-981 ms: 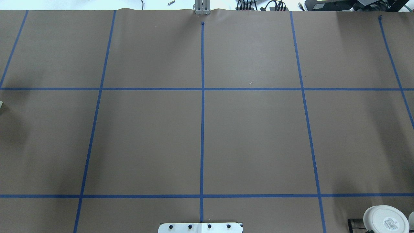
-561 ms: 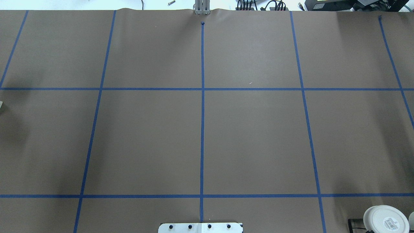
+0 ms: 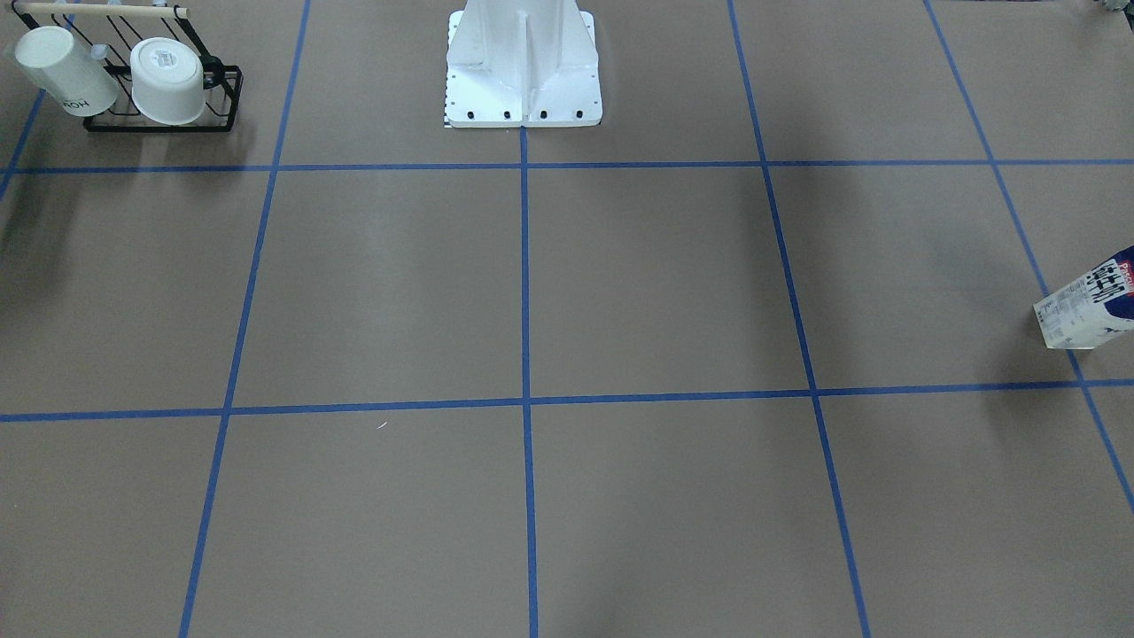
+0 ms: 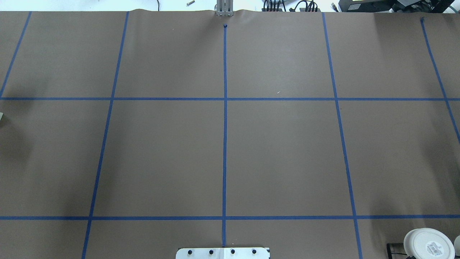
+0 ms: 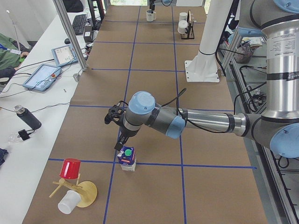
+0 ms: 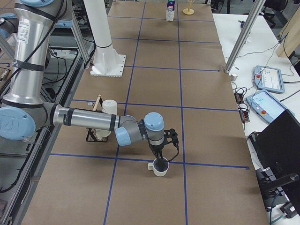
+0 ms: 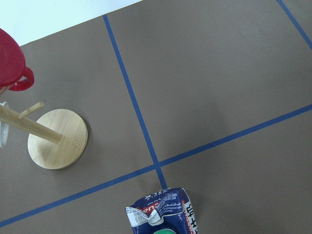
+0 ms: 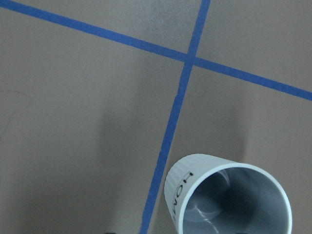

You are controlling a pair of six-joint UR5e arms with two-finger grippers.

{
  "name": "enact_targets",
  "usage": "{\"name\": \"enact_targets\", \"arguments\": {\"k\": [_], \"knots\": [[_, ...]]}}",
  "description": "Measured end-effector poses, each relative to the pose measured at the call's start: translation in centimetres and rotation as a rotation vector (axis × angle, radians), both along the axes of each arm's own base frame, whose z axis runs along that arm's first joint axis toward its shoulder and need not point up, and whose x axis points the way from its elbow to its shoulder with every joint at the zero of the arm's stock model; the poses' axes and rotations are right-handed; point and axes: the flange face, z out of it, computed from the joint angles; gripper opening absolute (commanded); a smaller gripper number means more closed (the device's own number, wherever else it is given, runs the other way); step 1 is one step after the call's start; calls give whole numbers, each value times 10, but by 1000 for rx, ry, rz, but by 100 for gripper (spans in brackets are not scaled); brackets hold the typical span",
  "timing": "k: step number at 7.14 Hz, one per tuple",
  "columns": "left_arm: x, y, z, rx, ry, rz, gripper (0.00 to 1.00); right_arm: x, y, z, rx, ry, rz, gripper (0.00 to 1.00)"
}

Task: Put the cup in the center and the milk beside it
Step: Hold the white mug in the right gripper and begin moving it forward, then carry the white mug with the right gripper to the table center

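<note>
The milk [image 5: 126, 158] stands upright on a blue tape crossing at the table's left end; it also shows at the front-facing view's right edge [image 3: 1091, 306] and from above in the left wrist view [image 7: 165, 216]. My left gripper [image 5: 119, 140] hangs just above its green cap; I cannot tell if it is open or shut. The cup [image 6: 160, 168] stands at the table's right end, its lettered side and grey inside showing in the right wrist view [image 8: 226, 195]. My right gripper [image 6: 161, 157] is at its rim; it is open, but whether it is moving I cannot tell. The center [image 4: 224, 158] holds nothing.
A black wire rack [image 3: 159, 120] with two white cups lying in it sits near the robot base [image 3: 523, 71]; one cup's printed base shows overhead [image 4: 427, 245]. A wooden mug tree [image 7: 57, 139] with a red cup [image 5: 71, 168] stands near the milk.
</note>
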Motion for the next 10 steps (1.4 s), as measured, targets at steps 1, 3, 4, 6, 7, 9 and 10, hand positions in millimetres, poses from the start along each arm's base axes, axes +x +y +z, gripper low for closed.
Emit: {"name": "enact_targets", "arguments": {"k": [1, 3, 4, 6, 7, 9, 10], "knots": [[0, 1, 0, 3, 0, 0, 99, -5, 2, 12, 4, 10, -12, 0], [0, 3, 2, 9, 0, 0, 99, -13, 2, 31, 29, 30, -35, 0], [0, 4, 3, 8, 0, 0, 99, -17, 1, 31, 42, 35, -43, 0], [0, 4, 5, 4, 0, 0, 99, -21, -5, 13, 81, 27, -48, 0], [0, 5, 6, 2, -1, -1, 99, -23, -10, -11, 122, 9, -49, 0], [0, 7, 10, -5, 0, 0, 99, -31, -30, -83, 240, -56, -49, 0], [0, 8, 11, -7, 0, 0, 99, -46, -53, -126, 300, -121, -69, 0]]}}
